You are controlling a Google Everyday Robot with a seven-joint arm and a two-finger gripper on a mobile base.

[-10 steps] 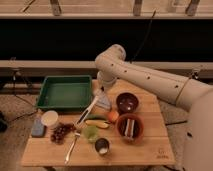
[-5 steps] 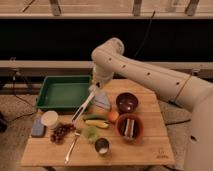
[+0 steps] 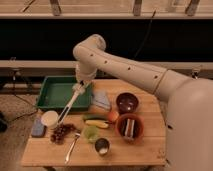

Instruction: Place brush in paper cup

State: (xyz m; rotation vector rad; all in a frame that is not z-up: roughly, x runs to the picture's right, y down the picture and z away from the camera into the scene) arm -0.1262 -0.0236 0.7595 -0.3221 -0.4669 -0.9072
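A: Brush (image 3: pixel 68 106) first — where was it in the camera view?

B: It hung slanted from the hand (image 3: pixel 79 89), upper end gripped between the closed fingers, lower end pointing down and left toward the paper cup (image 3: pixel 49 118). The hand was over the right part of the green tray (image 3: pixel 50 95), near its front right corner. The brush's lower tip was just beside the cup's right rim; I could not tell whether it touched.

A: And the cup?

B: It stood on the bench (image 3: pixel 130 152) near the left edge, just in front of the tray, with a blue-grey sponge (image 3: pixel 38 129) close at its front left.

A: What crowded it?

B: A bunch of dark grapes (image 3: pixel 62 132) lay just in front and to the right of the cup. A metal fork (image 3: pixel 71 148) lay beyond that, angled toward the front edge. A small green cup (image 3: pixel 91 133) and a dark metal cup (image 3: pixel 102 146) stood near the middle front. A banana (image 3: pixel 97 123) with a green vegetable above it, and an orange fruit (image 3: pixel 113 116), lay between the tray and the bowls. A folded blue cloth (image 3: pixel 101 99) lay right of the tray.

A: The right side?

B: A dark bowl (image 3: pixel 127 102) and a larger brown bowl (image 3: pixel 129 126), the arm (image 3: pixel 125 70) passing above them.

A: Any open room?

B: Bare wood ran along the front edge right of the metal cup. The cup's left had little room, near the bench's edge.
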